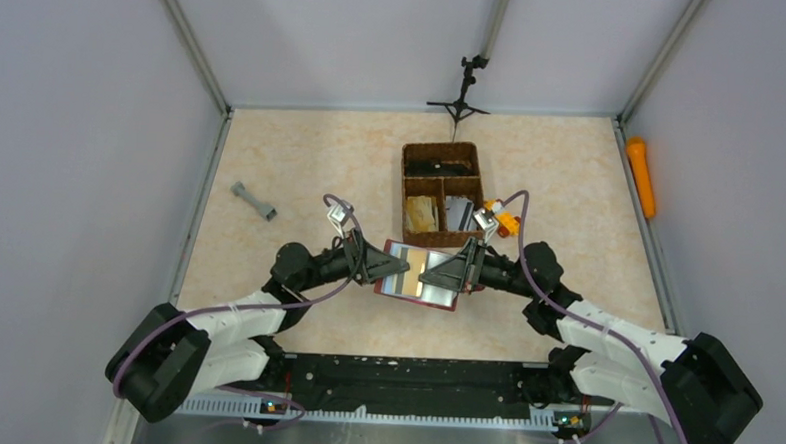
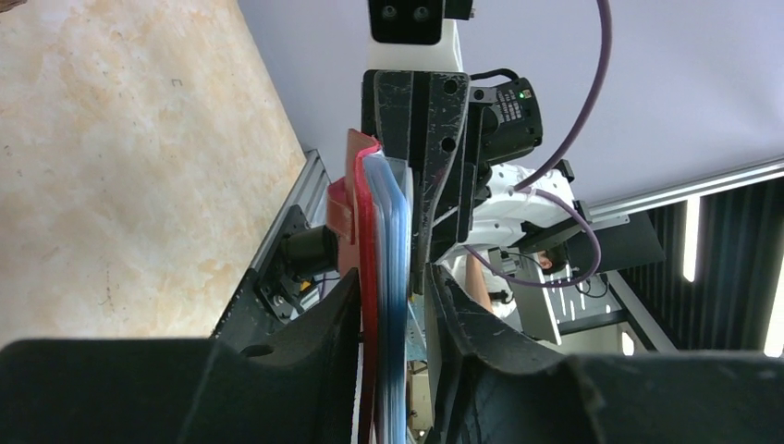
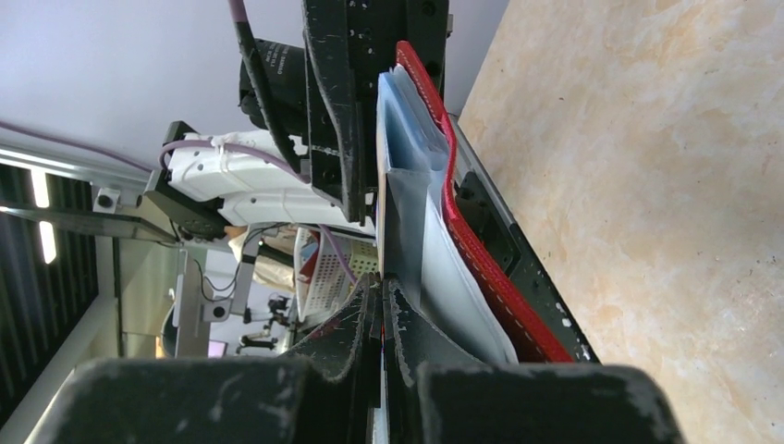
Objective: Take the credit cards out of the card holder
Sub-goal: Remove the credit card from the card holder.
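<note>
Left hand [image 2: 393, 273]: slightly open around holder [image 2: 368, 231] and opening, red cover against one finger, a gap between cards [image 2: 398, 240] and the other. Right hand [image 3: 381, 287]: closed tight, fingers pressed together just beside the cards; can't tell what, if anything, pinched between them.

From above: holder spread open, face up, carried between both hands over near-centre of table [image 1: 301, 168], apparently lifted clear of it. Left hand on left edge, right hand on right edge. Cards tucked in pockets, silver-grey, tan and bluish strips showing.

Step, by the look of it: start of extraction, with left as anchor and right as puller. No card visibly out of its pocket.

Next move calls for: a confirmed pinch on one card edge only, not sleeve, not cover. If empty, open right, re-aim onto an exposed edge, close. Then straight pull along the pocket, away from left hand, left grip firm against the drag. Risks: holder slipping out of left hand, two cards coming out together.

Further back: basket [image 1: 440, 146] just behind holder, three compartments, probable drop spot. Well beyond, irrelevant: grey piece [image 1: 254, 201] at left, orange bar [image 1: 639, 176] by right wall, tripod [image 1: 462, 95] at back edge.
</note>
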Robot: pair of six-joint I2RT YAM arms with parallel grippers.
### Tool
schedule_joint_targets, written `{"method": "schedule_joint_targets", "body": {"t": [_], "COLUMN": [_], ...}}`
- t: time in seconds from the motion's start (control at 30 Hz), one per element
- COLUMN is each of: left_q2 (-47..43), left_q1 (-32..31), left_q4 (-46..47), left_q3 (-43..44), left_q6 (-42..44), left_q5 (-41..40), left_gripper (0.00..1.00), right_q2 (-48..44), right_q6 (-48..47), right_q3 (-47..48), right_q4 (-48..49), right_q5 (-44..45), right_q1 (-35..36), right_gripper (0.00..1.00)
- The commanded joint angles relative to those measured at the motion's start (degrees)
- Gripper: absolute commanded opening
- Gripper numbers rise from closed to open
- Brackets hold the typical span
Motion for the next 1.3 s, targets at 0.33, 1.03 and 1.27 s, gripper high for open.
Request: {"method": "schedule_joint_targets", "body": {"t": [0.33, 1.03, 1.27], "left_q2": [-2.14, -4.3, -5.47], "left_q1": [0.09, 0.41, 0.57], "left_q4": [5.94, 1.94, 1.04], "left_q3": [-0.84, -0.75, -1.02], "left_q6": [-0.52, 1.24, 1.35], "left_q5": [-1.15, -1.89, -2.57], "left_gripper": [0.21, 0.0, 0.0], "right_q2": [-5.16, -8.51, -9.76], "right_q6": [-2.13, -3.87, -4.61], "right_q3": [-0.88, -0.97, -0.81], "right_q4": [-3.38, -8.03, -10.0], "right_q5": [1.29, 1.08, 1.37], "right_q1": [-1.92, -3.66, -4.14], "right_gripper": [0.0, 0.0, 0.0]}}
